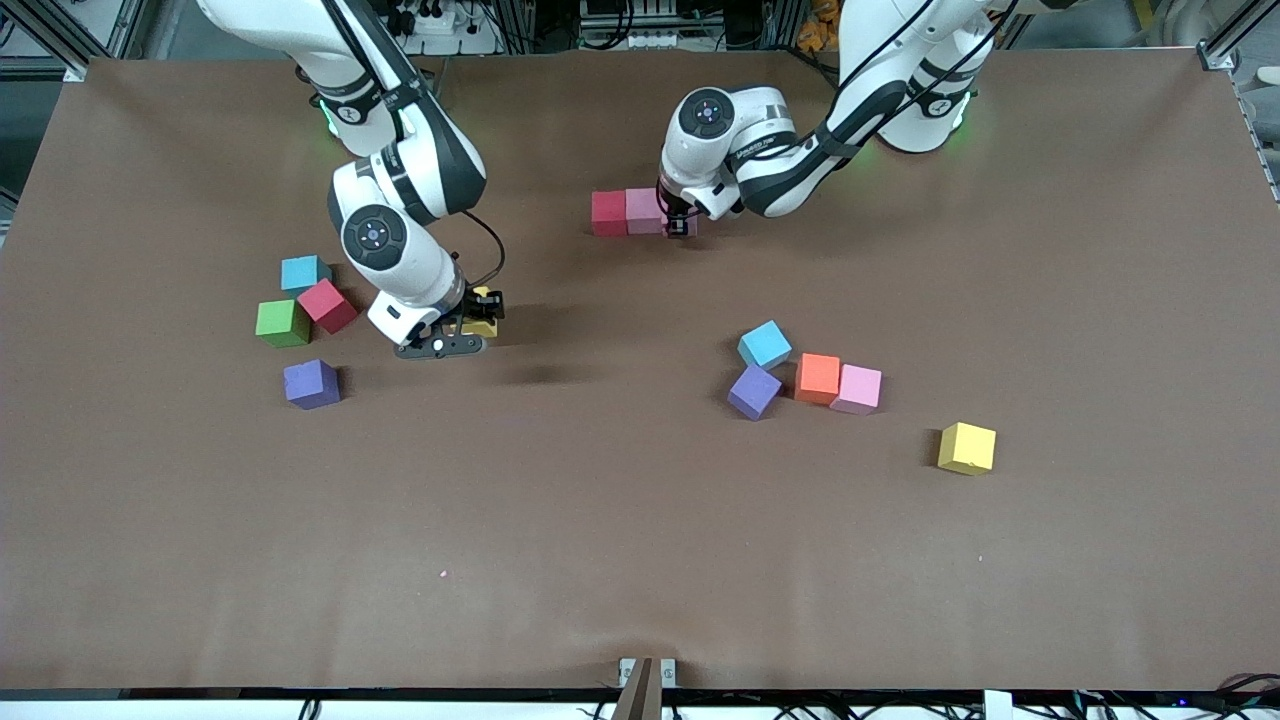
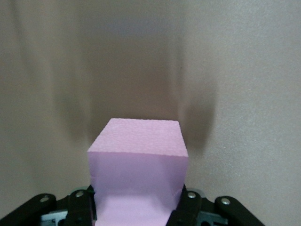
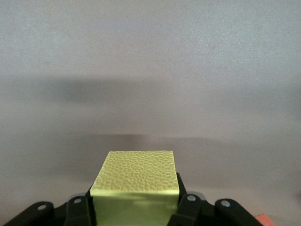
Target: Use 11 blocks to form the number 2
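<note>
Fingers [image 3: 188, 207] around pebbly yellow foam cube [image 3: 136, 181].

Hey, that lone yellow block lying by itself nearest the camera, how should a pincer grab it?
Come straight down from above on the yellow block and close on two opposite vertical faces. It rests flat on the table with nothing touching it, so all sides are open. It sits slightly turned, so the wrist likely needs rotating to square the fingers to its faces. Both pincers already hold cubes.
</note>
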`<state>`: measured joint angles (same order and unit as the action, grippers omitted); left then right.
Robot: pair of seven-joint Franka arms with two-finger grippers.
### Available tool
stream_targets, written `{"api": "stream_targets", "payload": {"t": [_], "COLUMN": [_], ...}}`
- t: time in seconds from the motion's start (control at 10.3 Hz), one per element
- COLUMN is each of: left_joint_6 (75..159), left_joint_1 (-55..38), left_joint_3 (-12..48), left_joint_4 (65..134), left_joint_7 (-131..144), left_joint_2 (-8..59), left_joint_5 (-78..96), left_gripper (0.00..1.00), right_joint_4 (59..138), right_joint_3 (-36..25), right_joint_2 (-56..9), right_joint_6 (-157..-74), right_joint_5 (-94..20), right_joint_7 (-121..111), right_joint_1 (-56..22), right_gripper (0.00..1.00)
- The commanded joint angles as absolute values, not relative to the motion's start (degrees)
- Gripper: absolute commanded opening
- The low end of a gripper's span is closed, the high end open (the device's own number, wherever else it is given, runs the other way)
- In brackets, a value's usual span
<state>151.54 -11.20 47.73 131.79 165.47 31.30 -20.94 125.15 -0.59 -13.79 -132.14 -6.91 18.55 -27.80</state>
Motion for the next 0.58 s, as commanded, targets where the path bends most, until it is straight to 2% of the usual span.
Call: {"api": "stream_targets", "payload": {"t": [0.0,0.1,0.49], "left_joint_6": [150.21,150.12,147.40], "left_joint_1": [-13.19,-13.18,-12.75], "left_joint_3": [48.16,48.16,48.25], "left_joint_4": [131.04,131.04,129.20], "left_joint_7": [192.13,192.04,192.13], "left_joint_2": [31.73,31.73,31.64], "left_joint_5": [-25.93,-25.93,-25.93], "left_gripper": [0.86,1.00,1.00], "right_joint_4": [123.31,123.31,123.49], "right_joint_3": [-0.97,-0.97,-0.97], "right_joint_2": [-13.97,-13.97,-14.06], "right_joint_6": [-130.17,-130.17,-130.17], "right_joint_5": [-8.09,-8.09,-8.09], "right_joint_7": [19.60,19.60,19.60], "right_joint_1": [-28.65,-28.65,-28.65], "right_gripper": [0.17,0.17,0.17]}}
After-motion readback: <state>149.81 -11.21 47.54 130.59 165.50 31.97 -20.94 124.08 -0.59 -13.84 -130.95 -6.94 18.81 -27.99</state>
